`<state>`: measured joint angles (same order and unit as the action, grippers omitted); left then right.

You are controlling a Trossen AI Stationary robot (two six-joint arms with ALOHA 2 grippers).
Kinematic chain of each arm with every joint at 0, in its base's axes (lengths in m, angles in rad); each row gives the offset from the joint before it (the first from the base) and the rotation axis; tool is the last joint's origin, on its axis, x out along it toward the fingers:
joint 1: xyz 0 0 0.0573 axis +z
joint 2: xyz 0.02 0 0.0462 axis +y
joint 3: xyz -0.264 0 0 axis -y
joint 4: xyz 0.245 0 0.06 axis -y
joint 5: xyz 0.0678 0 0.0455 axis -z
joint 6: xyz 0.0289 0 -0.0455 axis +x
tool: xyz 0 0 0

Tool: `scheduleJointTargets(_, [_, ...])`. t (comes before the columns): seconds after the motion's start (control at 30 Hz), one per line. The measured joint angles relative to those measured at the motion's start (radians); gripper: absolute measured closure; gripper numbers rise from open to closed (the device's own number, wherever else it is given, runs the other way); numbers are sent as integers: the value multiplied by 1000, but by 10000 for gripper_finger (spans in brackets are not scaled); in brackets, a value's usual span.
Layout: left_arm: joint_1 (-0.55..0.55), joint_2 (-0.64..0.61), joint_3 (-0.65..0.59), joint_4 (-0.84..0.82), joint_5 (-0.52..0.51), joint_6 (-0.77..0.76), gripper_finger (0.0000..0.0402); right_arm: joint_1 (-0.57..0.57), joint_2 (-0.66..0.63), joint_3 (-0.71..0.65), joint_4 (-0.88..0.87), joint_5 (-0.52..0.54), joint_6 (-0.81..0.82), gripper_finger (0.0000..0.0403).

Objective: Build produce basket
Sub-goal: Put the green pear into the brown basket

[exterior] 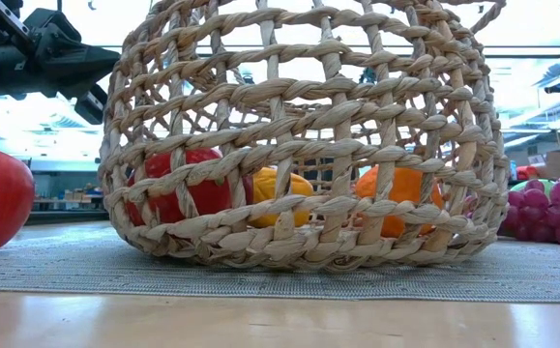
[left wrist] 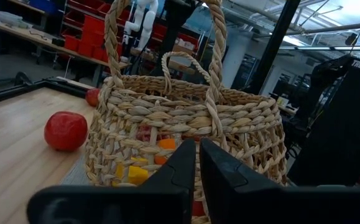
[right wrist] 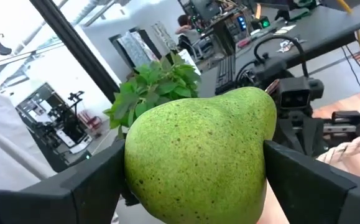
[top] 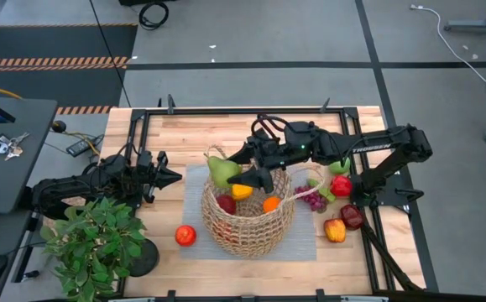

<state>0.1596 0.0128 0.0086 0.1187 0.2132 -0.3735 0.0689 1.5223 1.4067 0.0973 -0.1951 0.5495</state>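
Basket [top: 249, 220] on grey mat [top: 194, 193] — wooden table [top: 192, 134], workshop behind

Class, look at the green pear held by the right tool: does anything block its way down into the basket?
Nothing visible does. The right tool holds the pear over the basket rim, whose mouth is open; produce lies low inside.

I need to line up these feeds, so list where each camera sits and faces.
High: overhead, slanting down; both arms, basket.
Low: table height, level; basket fills it, arm at upper left.
Left wrist: behind shut fingers, facing basket.
Right wrist: between fingers clamping green pear, facing plant.
Shared: the basket; pear from overhead too.
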Motion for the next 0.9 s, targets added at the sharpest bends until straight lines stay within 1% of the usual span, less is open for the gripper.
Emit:
scheduleJointTargets(0.07, [0, 0, 0, 0, 0, 0, 372, 0, 0, 0, -12, -15, 20, 41])
scheduleJointTargets(0.13, [0, 0, 0, 0, 0, 0, 370, -12, -8, 0, -59, -62, 54, 41])
scheduleJointTargets(0.2, [0, 0, 0, 0, 0, 0, 367, -30, -17, 0, -139, -117, 72, 41])
scheduleJointTargets(0.27, [0, 0, 0, 0, 0, 0, 366, -51, -26, 0, -269, -146, 56, 41])
scheduleJointTargets(0.37, [0, 0, 0, 1, 0, 0, 367, -76, -24, 0, -461, -112, 0, 41])
scheduleJointTargets(0.5, [0, 0, 0, 0, 0, 0, 372, -99, -17, 0, -623, -89, -51, 41])
scheduleJointTargets(0.6, [0, 0, 0, 1, 0, 0, 374, -103, -17, 0, -678, -36, -81, 41])
scheduleJointTargets(0.77, [0, 0, 0, -1, 0, 1, 368, -89, 2, 0, -706, -30, -117, 41])
scheduleJointTargets(0.9, [0, 0, 0, 2, 0, 1, 366, -70, 57, 0, -744, -35, -150, 41])
